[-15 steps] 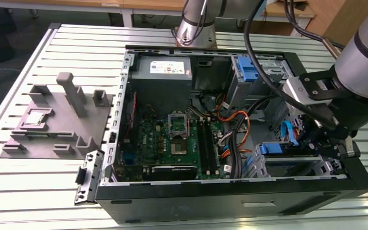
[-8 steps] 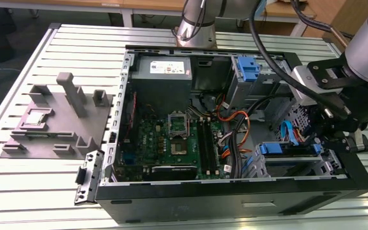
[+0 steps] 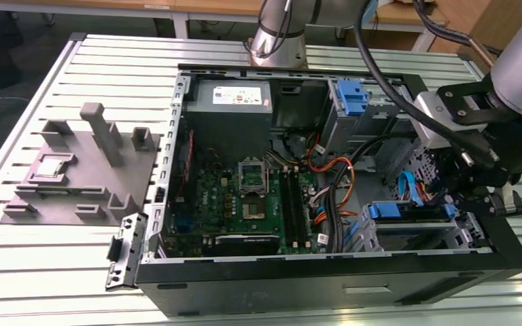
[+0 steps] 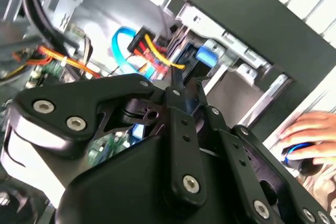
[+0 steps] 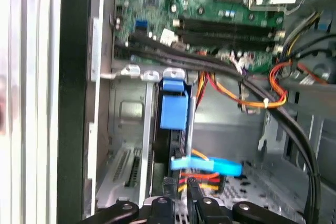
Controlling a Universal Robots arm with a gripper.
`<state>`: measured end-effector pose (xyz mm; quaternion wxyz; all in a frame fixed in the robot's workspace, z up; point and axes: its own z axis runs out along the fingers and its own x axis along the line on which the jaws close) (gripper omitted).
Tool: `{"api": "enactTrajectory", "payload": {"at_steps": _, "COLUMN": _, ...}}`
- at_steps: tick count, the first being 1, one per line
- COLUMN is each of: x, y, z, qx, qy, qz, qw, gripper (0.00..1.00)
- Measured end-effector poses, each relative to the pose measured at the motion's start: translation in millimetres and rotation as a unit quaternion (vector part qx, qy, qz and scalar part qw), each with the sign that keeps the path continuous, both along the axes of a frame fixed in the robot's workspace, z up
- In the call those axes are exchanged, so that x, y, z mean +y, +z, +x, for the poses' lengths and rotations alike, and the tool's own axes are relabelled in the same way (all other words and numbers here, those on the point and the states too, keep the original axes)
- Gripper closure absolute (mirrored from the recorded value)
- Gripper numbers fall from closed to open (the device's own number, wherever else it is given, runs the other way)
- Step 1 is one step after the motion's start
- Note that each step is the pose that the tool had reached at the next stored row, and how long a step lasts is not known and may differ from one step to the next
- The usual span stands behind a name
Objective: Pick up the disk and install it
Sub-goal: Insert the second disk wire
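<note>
Open computer case (image 3: 334,278) lying on a slatted table (image 3: 43,272), gripper (image 3: 478,197) lowered by the drive bay at the exterior view's right, fingers slightly open, the disk (image 5: 173,111) in its blue bracket seated in the bay, orange cables (image 5: 247,95) nearby, a hand (image 4: 310,135) outside the case

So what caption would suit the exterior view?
Robot arm's gripper reaching into an open computer case beside a blue-bracketed drive bay.

A pale metal bench (image 3: 52,272) of long parallel slats spans the exterior view, catching bright overhead light along its near edge. Past its far edge stand wooden-topped tables (image 3: 152,8) on white legs, with dark grey floor (image 3: 25,61) off the far corner on the exterior view's left.
</note>
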<state>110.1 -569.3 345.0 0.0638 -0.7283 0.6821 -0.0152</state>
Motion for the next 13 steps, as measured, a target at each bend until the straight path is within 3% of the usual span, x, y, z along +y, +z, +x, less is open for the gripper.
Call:
{"api": "enactTrajectory", "payload": {"at_steps": 3, "x": 0.0, "y": -0.5, "z": 1.0, "qx": 0.0273, "qy": 0.000, "qz": 0.0001, "qw": 0.9996, "gripper": 0.76}}
{"api": "enactTrajectory", "payload": {"at_steps": 4, "x": 0.1, "y": -0.5, "z": 1.0, "qx": 0.0313, "qy": 0.000, "qz": 0.0002, "qw": 0.9995, "gripper": 0.76}}
{"api": "enactTrajectory", "payload": {"at_steps": 13, "x": 0.0, "y": -0.7, "z": 6.7, "qx": 0.0324, "qy": -0.002, "qz": 0.0003, "qw": 0.9995, "gripper": 0.76}}
